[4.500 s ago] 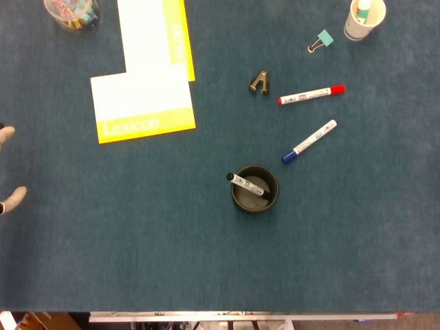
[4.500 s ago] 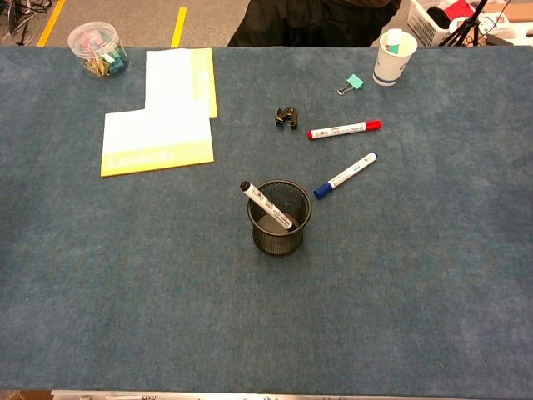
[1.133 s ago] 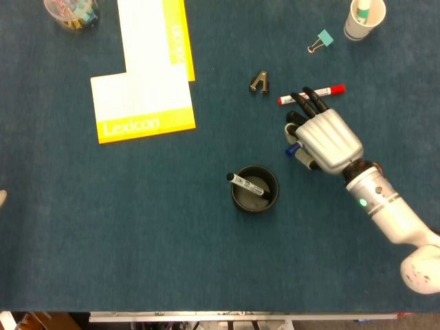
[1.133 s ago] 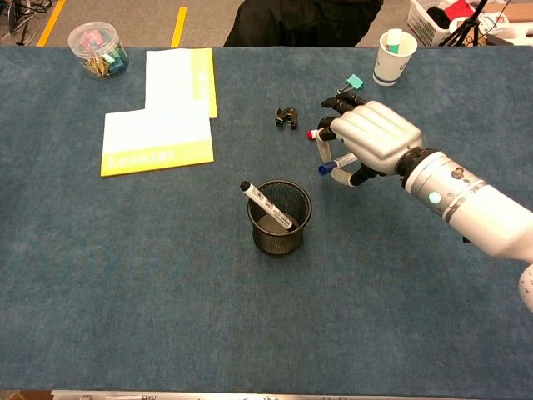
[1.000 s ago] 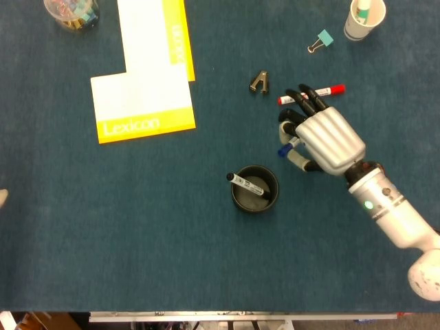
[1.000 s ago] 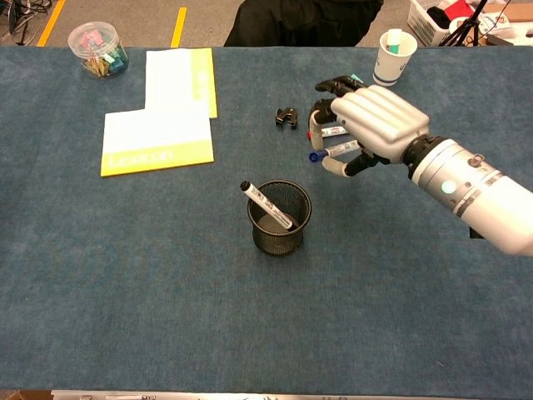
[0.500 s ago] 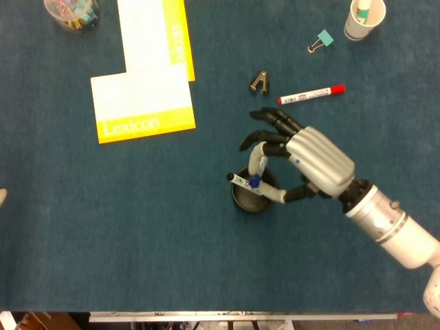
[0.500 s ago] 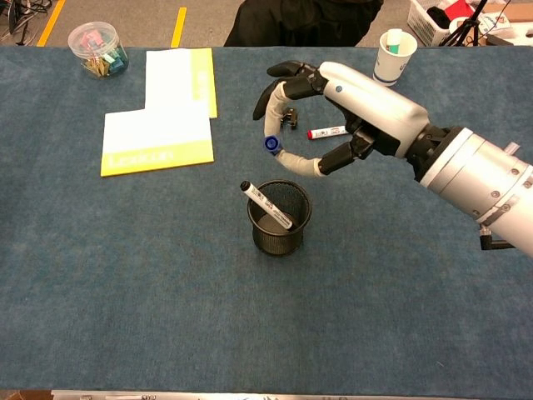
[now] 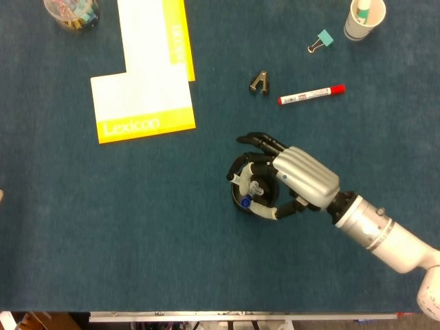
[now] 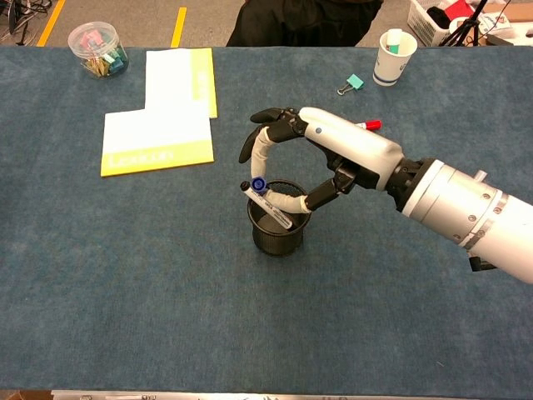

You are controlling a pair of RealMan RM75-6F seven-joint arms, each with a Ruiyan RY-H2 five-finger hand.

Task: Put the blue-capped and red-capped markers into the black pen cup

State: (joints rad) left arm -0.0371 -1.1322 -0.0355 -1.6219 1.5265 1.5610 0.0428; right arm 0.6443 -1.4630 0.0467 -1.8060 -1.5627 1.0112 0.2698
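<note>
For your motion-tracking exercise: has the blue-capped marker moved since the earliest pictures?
Yes. The blue-capped marker has left its spot below the red-capped marker; the right hand now holds it over the black pen cup.

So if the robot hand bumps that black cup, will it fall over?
It might. The cup looks like thin mesh, so it is probably light and would slide or tip easily. It is taller than it is wide, and a marker already leans on its rim, which could pull it sideways. The right robot hand, holding the blue marker, hovers just above.
</note>
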